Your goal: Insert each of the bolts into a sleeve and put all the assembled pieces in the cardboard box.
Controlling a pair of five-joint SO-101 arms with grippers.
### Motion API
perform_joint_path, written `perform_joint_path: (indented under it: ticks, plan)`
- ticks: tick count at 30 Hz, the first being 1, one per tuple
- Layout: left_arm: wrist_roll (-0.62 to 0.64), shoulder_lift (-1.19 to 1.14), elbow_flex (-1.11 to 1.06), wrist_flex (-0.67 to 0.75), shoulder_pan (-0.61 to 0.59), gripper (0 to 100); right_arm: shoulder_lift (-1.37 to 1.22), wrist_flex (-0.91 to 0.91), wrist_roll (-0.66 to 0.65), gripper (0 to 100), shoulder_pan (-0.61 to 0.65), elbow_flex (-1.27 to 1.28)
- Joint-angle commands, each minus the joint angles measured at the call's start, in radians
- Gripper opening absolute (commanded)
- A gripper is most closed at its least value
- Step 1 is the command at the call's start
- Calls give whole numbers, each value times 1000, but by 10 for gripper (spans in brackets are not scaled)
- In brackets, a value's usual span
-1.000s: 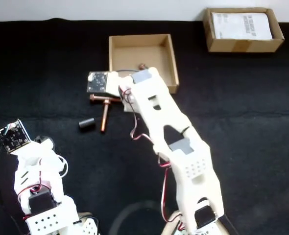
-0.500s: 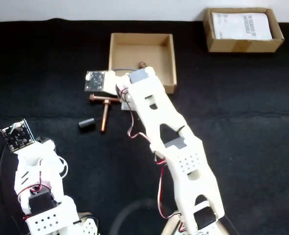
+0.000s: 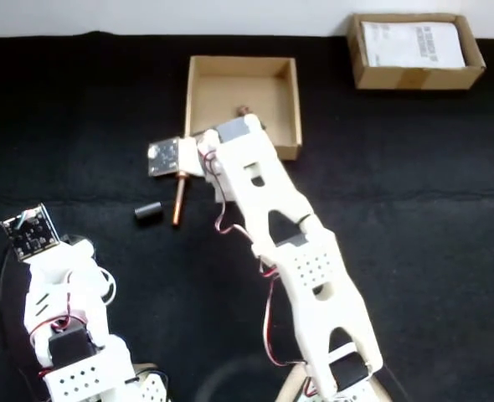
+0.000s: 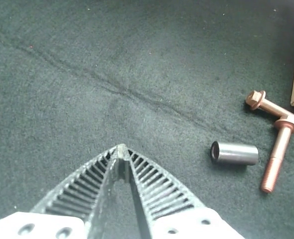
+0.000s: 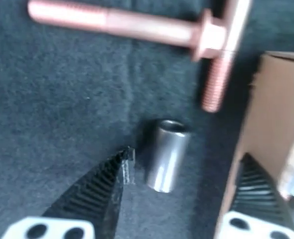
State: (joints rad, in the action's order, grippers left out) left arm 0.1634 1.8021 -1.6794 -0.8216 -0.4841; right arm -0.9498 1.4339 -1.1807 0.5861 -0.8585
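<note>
A sleeve (image 5: 167, 154) lies just beside the cardboard box (image 3: 297, 109), between the right gripper's (image 5: 187, 159) wide-open jaws. Two bolts (image 4: 279, 164) lie touching each other nearby. A second sleeve (image 3: 148, 211) lies further left. The left gripper (image 4: 121, 149), jaws closed and empty, sits near-left.

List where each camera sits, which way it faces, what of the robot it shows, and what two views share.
High view: fixed overhead, facing down on the cardboard box; left arm and right arm show from above.
Left wrist view: on the left arm, facing out over the cloth toward two bolts; its shut left gripper shows.
Right wrist view: on the right arm, facing down at a sleeve beside the box; its open right gripper frames it.
Shared: both wrist views show the bolts.
</note>
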Motion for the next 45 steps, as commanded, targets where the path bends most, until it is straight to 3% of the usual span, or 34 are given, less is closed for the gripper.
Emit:
perform_joint_path:
  ticks: [1,8,15,20,24,31,33,37,45]
  plan:
    - [-6,13,-16,-5,-18,14,-4,-1,-17,337,-7,-50]
    - [-6,13,-16,-6,-18,14,-64,-99,-14,317,-7,-51]
    - [-6,13,-16,-6,-18,14,-136,-194,60,2,-7,-51]
    - [-6,13,-16,-6,-18,14,-139,-183,21,8,-24,-51]
    - [-6,13,-16,-6,-18,14,-131,-90,-3,8,-25,-108]
    - [-6,12,-16,-6,-15,14,-131,234,9,8,-35,-556]
    - [-6,8,-16,-6,-13,14,-131,325,69,8,-33,-707]
    - [-5,5,-16,-21,-10,14,-127,332,253,7,-64,-918]
    - [-2,5,5,-72,16,133,188,334,588,7,-110,-734]
